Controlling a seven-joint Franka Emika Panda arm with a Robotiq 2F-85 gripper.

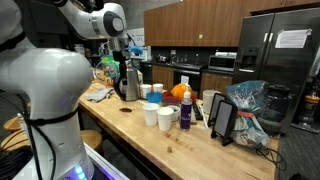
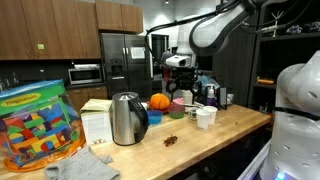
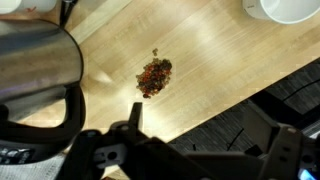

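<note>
One gripper (image 3: 212, 128) in the wrist view, along the lower edge of the frame. Its two dark fingers (image 3: 135, 112) are set wide apart with nothing between them. It holds nothing.

Small pile of reddish-brown crumbs (image 3: 153, 76) lies on the wooden countertop (image 3: 215, 45) at the centre of the wrist frame. It sits just above the finger at lower middle, untouched. Steel kettle (image 3: 35, 55) fills the upper left, its black handle below the body. The pile lies to the kettle's right, apart from it. Rim of a white cup (image 3: 288, 8) shows in the upper right corner, well apart from the pile.

In both exterior views the gripper hangs in the air, higher than the kettle's lid, with the crumbs on the counter roughly beneath it.

In an exterior view the kettle stands left of centre, with the pile near its base at lower right. A small orange pumpkin (image 2: 159, 101) sits just behind the kettle. A cluster of white cups (image 2: 205, 117) stands right of the pile. Clear tub of coloured blocks (image 2: 35, 125) at lower left. Stainless fridge (image 2: 125, 60) against the back wall.

In an exterior view a tablet on a stand (image 1: 222, 118) stands right of centre, beyond the cups.
</note>
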